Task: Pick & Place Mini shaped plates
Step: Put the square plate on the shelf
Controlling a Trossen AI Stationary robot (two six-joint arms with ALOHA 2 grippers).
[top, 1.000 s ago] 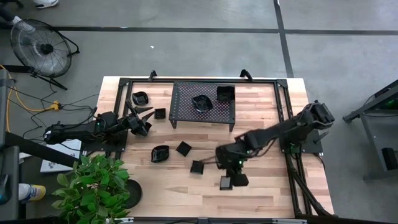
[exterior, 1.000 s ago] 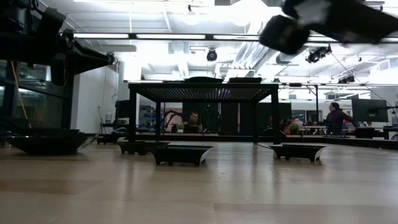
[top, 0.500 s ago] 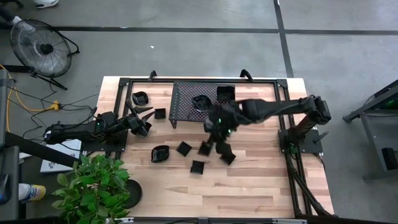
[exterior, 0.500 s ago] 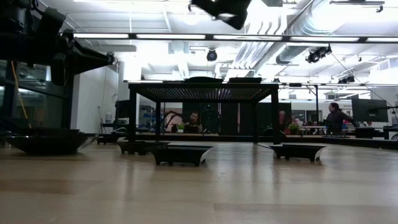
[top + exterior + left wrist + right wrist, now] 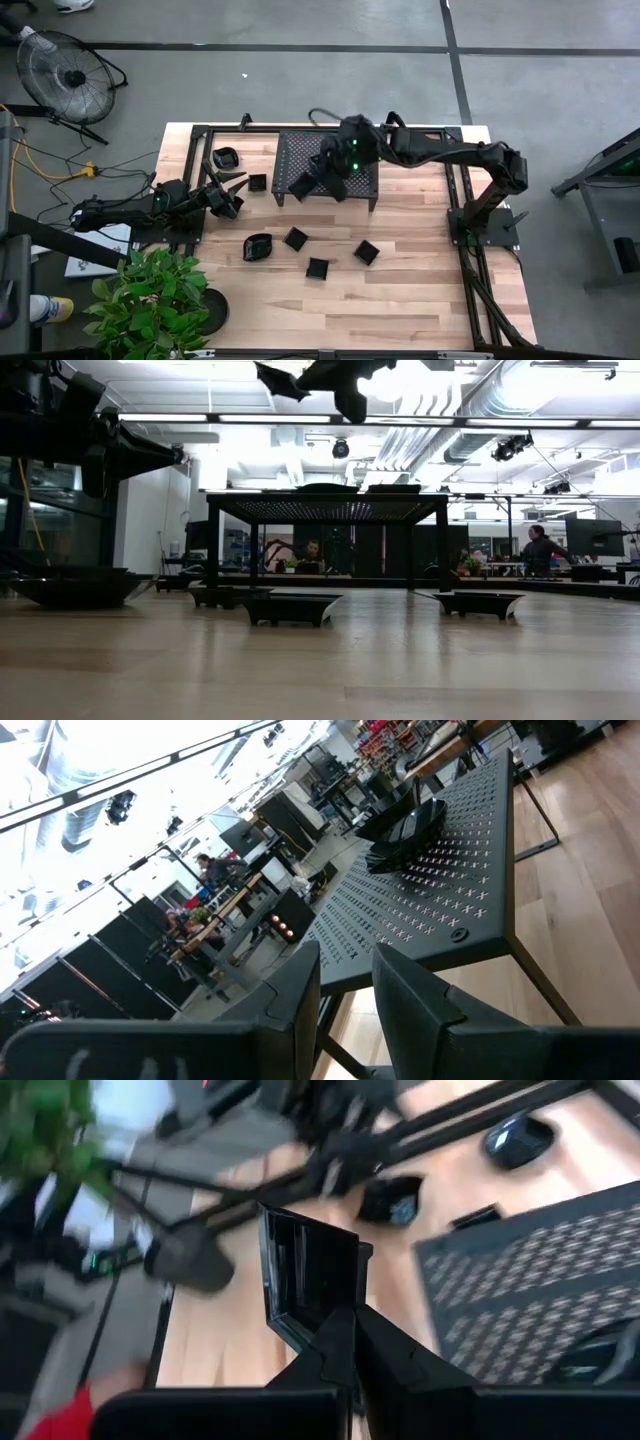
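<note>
Right pincer (image 5: 312,180) is clamping a square mini plate (image 5: 303,185) by its rim, fingers fully closed on the wall, and is hanging in the air over the mesh rack's (image 5: 363,178) near-left corner, plate tilted on edge. On the rack top, a scalloped plate (image 5: 324,162) and a square plate (image 5: 362,150) are sitting toward the far side, leaving the near strip of mesh free. Left pincer (image 5: 237,183) is idling at the worktop's (image 5: 420,290) left edge, fingers slightly apart, gripping nothing. Loose plates are lying on the wood in front of the rack: a round one (image 5: 258,246) and three squares (image 5: 295,238) (image 5: 318,267) (image 5: 366,252), spaced apart; two more are sitting near the far-left corner (image 5: 226,157) (image 5: 258,182).
</note>
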